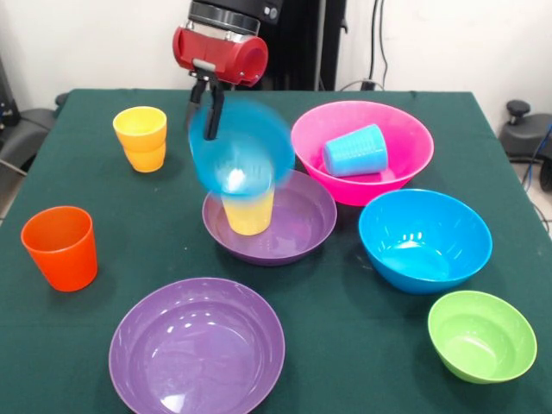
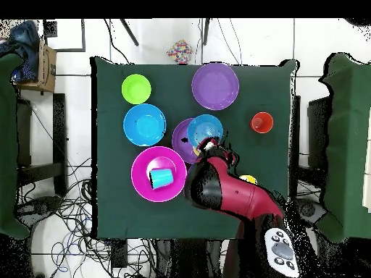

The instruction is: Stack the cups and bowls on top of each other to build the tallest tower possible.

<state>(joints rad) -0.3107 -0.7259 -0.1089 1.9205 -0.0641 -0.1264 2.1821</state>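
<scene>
Front view: the gripper (image 1: 210, 116) hangs over the middle of the green tabletop (image 1: 362, 345), its jaws closed on the rim of a small blue bowl (image 1: 241, 155), which is tilted and blurred. The bowl sits just over a pale yellow cup (image 1: 249, 211) standing upright in a purple bowl (image 1: 297, 228). Beside that, a big pink bowl (image 1: 392, 129) holds a light blue cup (image 1: 355, 151) lying on its side. A big blue bowl (image 1: 424, 237) and a small green bowl (image 1: 481, 335) stand apart nearby. A second purple bowl (image 1: 197, 347) sits at the near edge. An orange cup (image 1: 60, 247) stands alone, and an amber cup stands further back.
</scene>
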